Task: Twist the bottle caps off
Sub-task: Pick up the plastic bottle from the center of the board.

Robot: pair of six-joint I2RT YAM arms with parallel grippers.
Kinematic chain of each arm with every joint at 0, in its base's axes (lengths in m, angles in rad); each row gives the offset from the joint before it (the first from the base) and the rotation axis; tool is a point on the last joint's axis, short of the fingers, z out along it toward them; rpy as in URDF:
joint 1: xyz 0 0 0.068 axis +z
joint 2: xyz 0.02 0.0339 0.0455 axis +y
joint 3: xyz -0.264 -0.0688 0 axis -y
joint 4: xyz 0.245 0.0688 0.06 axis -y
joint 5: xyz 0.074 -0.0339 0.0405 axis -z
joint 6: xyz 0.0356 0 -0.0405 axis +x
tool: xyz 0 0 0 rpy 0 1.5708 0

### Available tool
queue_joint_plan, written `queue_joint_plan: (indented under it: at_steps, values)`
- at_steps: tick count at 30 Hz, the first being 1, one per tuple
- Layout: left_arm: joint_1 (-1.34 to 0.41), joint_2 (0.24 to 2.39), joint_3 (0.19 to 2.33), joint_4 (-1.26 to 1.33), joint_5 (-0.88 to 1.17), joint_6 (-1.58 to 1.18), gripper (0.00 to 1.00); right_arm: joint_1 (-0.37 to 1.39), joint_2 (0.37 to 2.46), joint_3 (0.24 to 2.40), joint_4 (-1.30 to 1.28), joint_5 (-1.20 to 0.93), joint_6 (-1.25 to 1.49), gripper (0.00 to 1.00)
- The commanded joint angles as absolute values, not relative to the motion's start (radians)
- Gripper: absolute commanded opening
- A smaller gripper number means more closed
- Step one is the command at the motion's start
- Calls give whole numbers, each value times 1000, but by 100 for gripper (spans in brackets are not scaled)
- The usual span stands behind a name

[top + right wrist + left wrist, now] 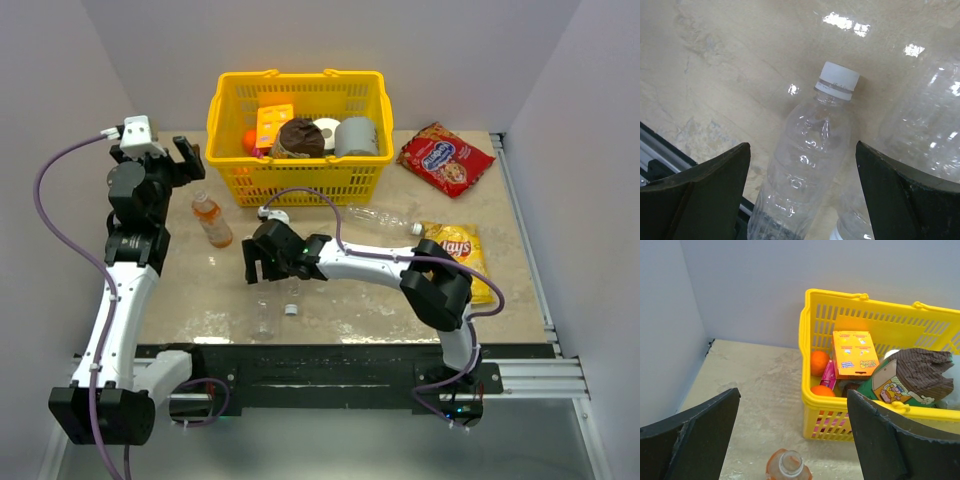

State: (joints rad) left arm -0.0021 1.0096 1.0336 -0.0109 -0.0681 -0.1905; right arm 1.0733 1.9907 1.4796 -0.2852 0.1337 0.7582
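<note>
Beige glossy tabletop point(190, 290) bears the bottles point(212, 222); pale walls point(400, 40) surround.

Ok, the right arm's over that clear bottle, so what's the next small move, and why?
Probably lower the right gripper and close on the clear bottle: it lies between the open fingers, untouched, and its white cap is still on.

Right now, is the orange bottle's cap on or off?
Off. The left wrist view shows the orange bottle with a bare, open neck and no cap on it.

"Lay's" on yellow chip bag point(457, 248)
</note>
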Motion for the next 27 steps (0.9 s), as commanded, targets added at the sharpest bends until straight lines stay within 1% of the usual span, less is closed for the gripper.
queue_joint_plan:
  at_steps: [1,5,11,14,17,18,20,21,23,27]
  values:
    - [-23,1000,1032,34,-86,-173,93,1092,1999,1546,-350,210,788,89]
    - [-25,999,1031,32,-95,-172,94,1098,2040,1560,-373,235,793,89]
    - [-29,999,1028,34,-103,-169,95,1098,2077,1585,-382,238,784,83]
    - [-31,999,1026,34,-103,-167,94,1098,2085,1588,-380,235,781,77]
    - [-31,997,1026,34,-103,-167,94,1100,2092,1586,-376,212,779,68]
    - [-34,996,1026,34,-103,-167,95,1098,2091,1583,-371,204,778,60]
    - [-37,991,1026,35,-94,-167,94,1098,2065,1578,-359,201,767,53]
    - [-49,989,1026,37,-89,-161,94,1098,2051,1571,-353,204,762,47]
    - [-69,989,1031,34,-75,-158,94,1097,1978,1554,-316,206,735,44]
    - [-147,997,1074,28,-51,-127,92,1094,1800,1433,-197,189,672,41]
